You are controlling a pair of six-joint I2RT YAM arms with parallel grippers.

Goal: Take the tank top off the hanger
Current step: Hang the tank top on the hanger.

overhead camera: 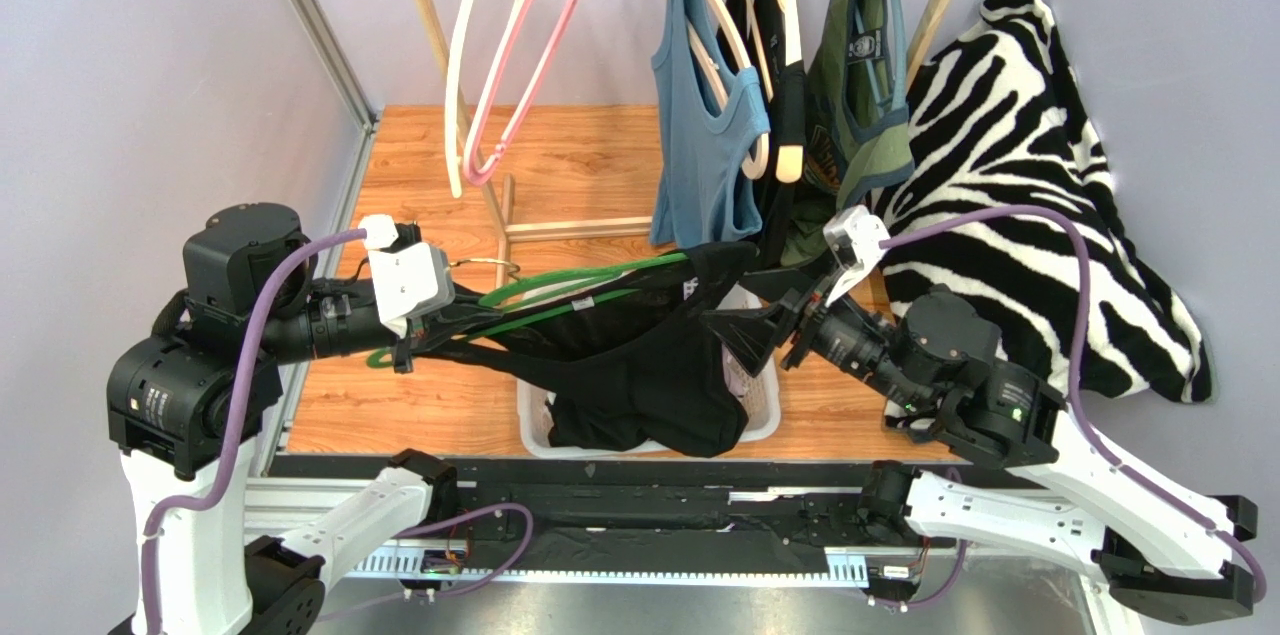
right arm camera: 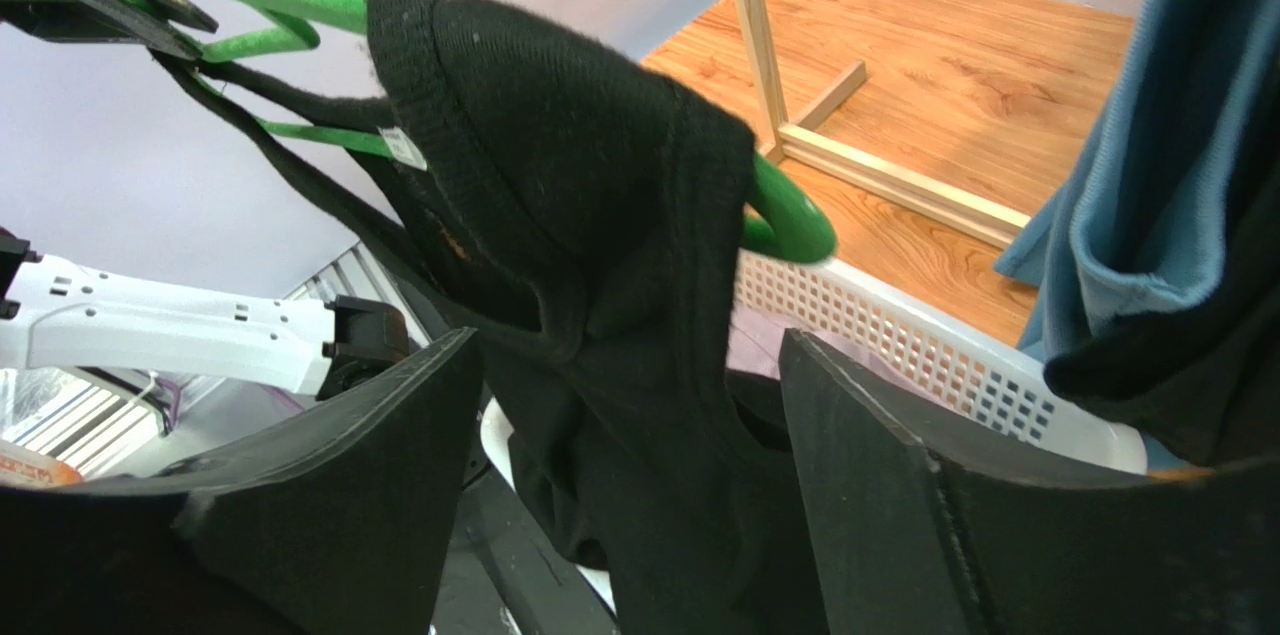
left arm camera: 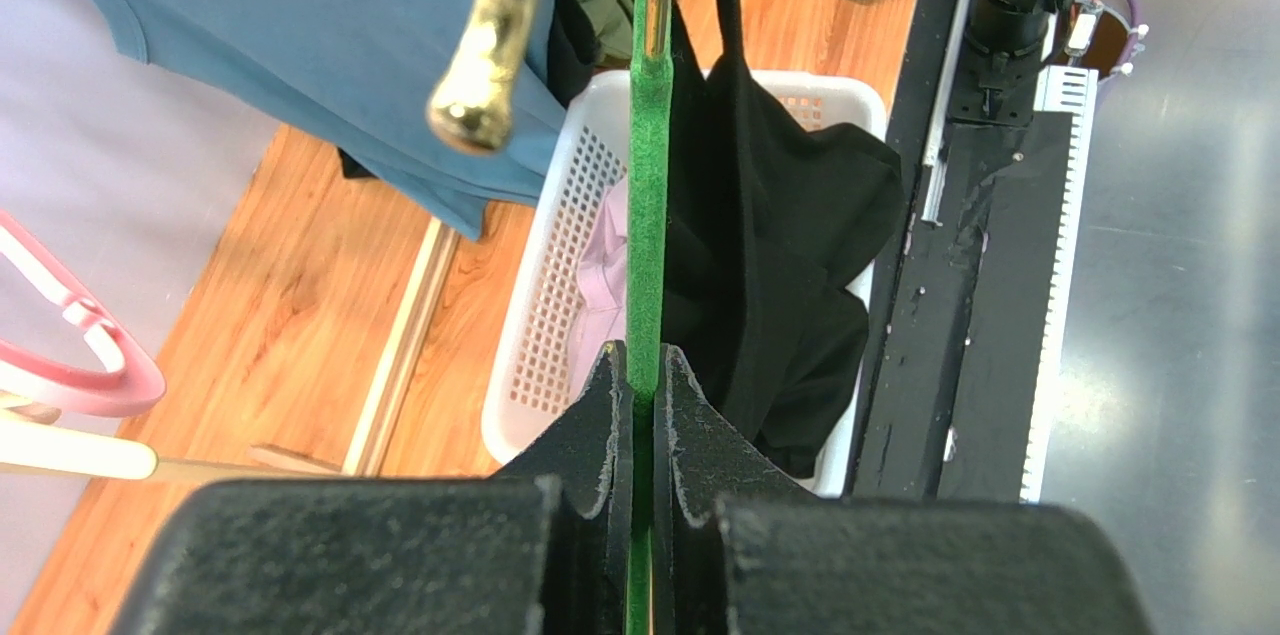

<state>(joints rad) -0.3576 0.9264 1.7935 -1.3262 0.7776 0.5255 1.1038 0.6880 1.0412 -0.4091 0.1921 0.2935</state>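
A black tank top (overhead camera: 646, 365) hangs on a green hanger (overhead camera: 586, 283) held level above a white basket (overhead camera: 766, 418). My left gripper (overhead camera: 439, 326) is shut on the hanger's left part; in the left wrist view its jaws pinch the green bar (left arm camera: 649, 185) at the tips (left arm camera: 639, 359), and the top (left arm camera: 781, 245) droops to the right of it. One strap of the top (right arm camera: 601, 215) is draped over the hanger's right end (right arm camera: 789, 223). My right gripper (right arm camera: 624, 365) stands open with that strap's cloth hanging between its fingers, untouched. From above, the right gripper (overhead camera: 759, 335) sits at the top's right edge.
Behind stands a wooden rack with a blue tank top (overhead camera: 699, 125), a dark green top (overhead camera: 864, 80), and empty pink (overhead camera: 519, 50) and cream hangers. A zebra-print cloth (overhead camera: 1022, 170) lies at the right. The basket (left arm camera: 549, 290) holds pale purple cloth.
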